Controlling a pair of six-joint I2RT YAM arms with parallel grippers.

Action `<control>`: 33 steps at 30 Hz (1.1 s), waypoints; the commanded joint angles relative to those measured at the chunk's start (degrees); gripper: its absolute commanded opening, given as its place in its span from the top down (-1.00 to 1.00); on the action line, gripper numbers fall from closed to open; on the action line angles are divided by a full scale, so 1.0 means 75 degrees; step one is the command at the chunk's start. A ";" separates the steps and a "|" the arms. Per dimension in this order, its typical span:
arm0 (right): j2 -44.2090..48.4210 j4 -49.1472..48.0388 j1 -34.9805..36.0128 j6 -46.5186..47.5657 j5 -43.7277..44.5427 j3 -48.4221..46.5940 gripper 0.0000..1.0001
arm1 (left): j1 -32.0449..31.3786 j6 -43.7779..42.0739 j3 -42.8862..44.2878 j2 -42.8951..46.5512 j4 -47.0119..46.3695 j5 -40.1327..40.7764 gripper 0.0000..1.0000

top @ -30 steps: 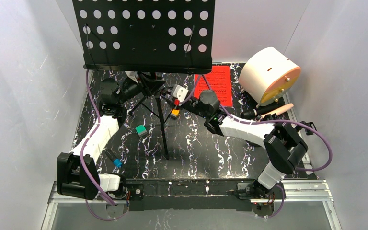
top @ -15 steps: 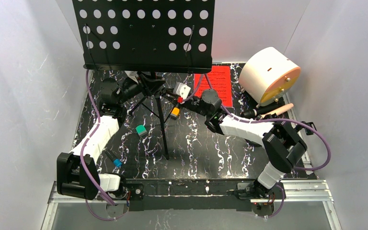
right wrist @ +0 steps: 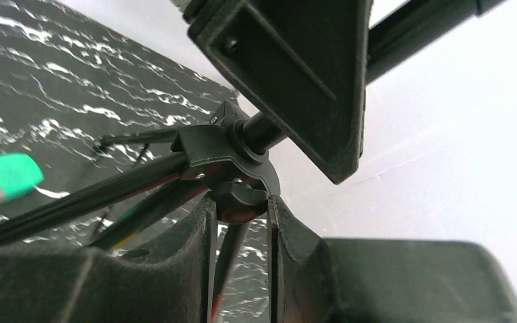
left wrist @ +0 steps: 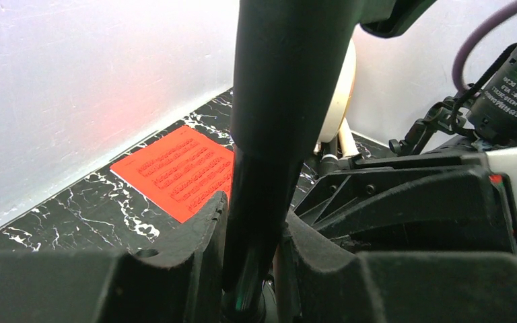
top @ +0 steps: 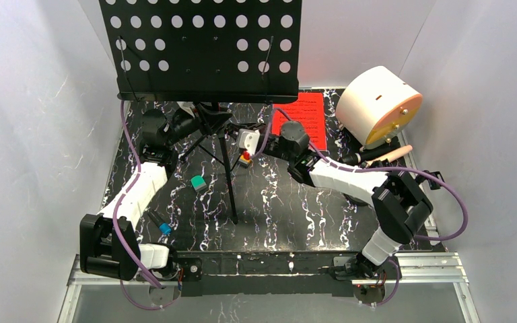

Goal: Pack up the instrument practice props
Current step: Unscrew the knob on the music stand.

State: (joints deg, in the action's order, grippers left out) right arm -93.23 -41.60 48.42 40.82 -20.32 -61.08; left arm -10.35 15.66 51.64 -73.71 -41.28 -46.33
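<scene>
Right tool [top: 237, 144]: still over the desk [top: 289, 208], close against the music rack's stem under the perforated tray. Wrist: rolled, so the red and orange markers [top: 244, 159], earlier spread apart, now sit stacked together. Jaws: narrowed, fingers [right wrist: 198, 256] now pressed either side of the clamp knob [right wrist: 241, 202] at the tripod hub [right wrist: 225, 151]. Right forearm: about where it was.

Table [top: 289, 208] is holding: one black perforated music rack [top: 205, 47], one red music sheet [top: 303, 118], one blue-headed microphone [top: 380, 155], one white cylinder [top: 379, 106].
</scene>
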 commanded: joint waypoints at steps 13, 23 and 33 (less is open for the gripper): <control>0.0279 0.0363 0.1201 0.8988 0.1365 0.0555 0.97 | -0.0097 0.0517 0.0168 -0.0117 0.0934 -0.0077 1.00; 0.0960 0.1230 0.1441 0.4000 0.2566 -0.0027 -0.02 | -0.0092 0.0268 0.0217 -0.0058 0.1214 0.0025 1.00; 0.1903 0.1637 0.0891 -0.4325 0.2756 0.0419 -0.54 | -0.0096 0.0232 0.0205 -0.0071 0.1215 0.0023 1.00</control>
State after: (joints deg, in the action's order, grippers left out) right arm -81.76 -28.62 57.34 38.63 -0.73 -58.28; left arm -10.68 14.11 52.58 -73.65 -38.68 -47.31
